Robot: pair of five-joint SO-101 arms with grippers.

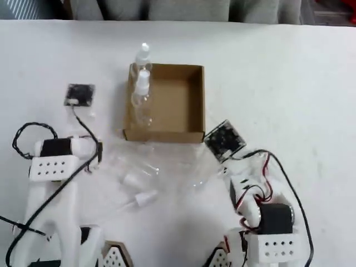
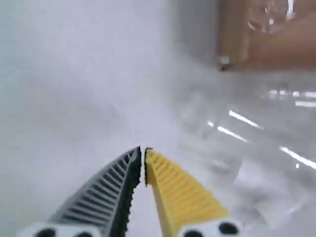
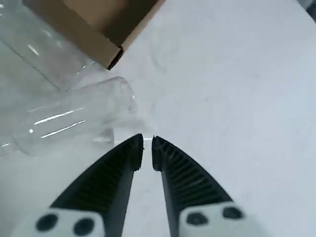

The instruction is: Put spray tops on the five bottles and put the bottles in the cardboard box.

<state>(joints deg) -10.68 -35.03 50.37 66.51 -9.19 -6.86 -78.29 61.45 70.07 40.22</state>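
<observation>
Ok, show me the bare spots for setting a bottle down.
Free: the table right of the cardboard box, and the box's right half. Crowded: the strip along its near wall, with loose clear bottles and spray tops; capped bottles at its left wall.

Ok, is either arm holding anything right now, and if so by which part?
Nothing is held. The left tool is shut on nothing, and the right tool is shut too, beside a lying clear bottle but not gripping it.
</observation>
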